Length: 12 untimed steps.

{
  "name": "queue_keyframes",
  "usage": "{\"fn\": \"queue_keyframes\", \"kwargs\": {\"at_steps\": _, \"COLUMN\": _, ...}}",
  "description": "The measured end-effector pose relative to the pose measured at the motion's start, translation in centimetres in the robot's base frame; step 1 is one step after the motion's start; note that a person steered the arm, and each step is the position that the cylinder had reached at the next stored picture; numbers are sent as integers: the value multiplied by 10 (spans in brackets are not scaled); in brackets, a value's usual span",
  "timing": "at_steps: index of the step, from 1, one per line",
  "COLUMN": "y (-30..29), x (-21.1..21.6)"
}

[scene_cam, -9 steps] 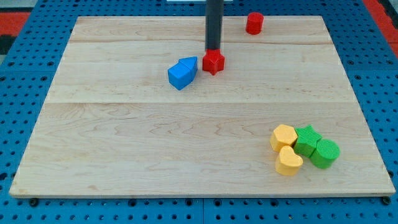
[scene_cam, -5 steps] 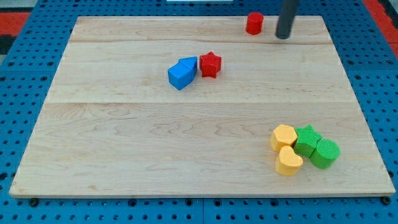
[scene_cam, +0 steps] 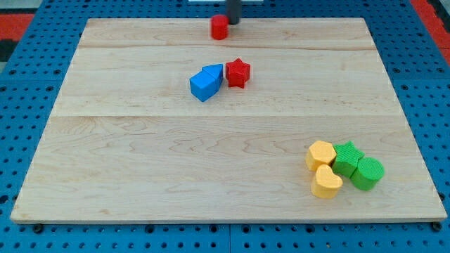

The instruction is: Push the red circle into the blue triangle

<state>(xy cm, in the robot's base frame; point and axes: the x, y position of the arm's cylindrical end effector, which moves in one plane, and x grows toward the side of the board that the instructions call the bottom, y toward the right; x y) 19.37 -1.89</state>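
The red circle (scene_cam: 219, 27) sits near the board's top edge, a little left of centre. My tip (scene_cam: 233, 22) is right beside it, on its right, touching or nearly so. The blue triangle (scene_cam: 214, 72) lies below, wedged between a blue cube (scene_cam: 203, 85) on its lower left and a red star (scene_cam: 238, 72) on its right. The red circle is well above the triangle, apart from it.
A cluster at the lower right holds a yellow hexagon (scene_cam: 320, 154), a yellow heart (scene_cam: 326, 182), a green star (scene_cam: 347, 158) and a green circle (scene_cam: 368, 173). The wooden board (scene_cam: 140, 161) lies on a blue pegboard.
My tip left the red star, swung to the right of the red circle, then pushed it left along the top edge. The red star shifted slightly left; the other blocks stayed put.
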Motion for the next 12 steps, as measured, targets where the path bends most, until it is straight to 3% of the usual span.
{"fn": "queue_keyframes", "kwargs": {"at_steps": 1, "y": -34, "x": 13}}
{"fn": "queue_keyframes", "kwargs": {"at_steps": 4, "y": -18, "x": 109}}
{"fn": "queue_keyframes", "kwargs": {"at_steps": 5, "y": -23, "x": 92}}
{"fn": "queue_keyframes", "kwargs": {"at_steps": 6, "y": -69, "x": 65}}
{"fn": "queue_keyframes", "kwargs": {"at_steps": 7, "y": -126, "x": 64}}
{"fn": "queue_keyframes", "kwargs": {"at_steps": 9, "y": -21, "x": 135}}
{"fn": "queue_keyframes", "kwargs": {"at_steps": 10, "y": -17, "x": 145}}
{"fn": "queue_keyframes", "kwargs": {"at_steps": 12, "y": -3, "x": 117}}
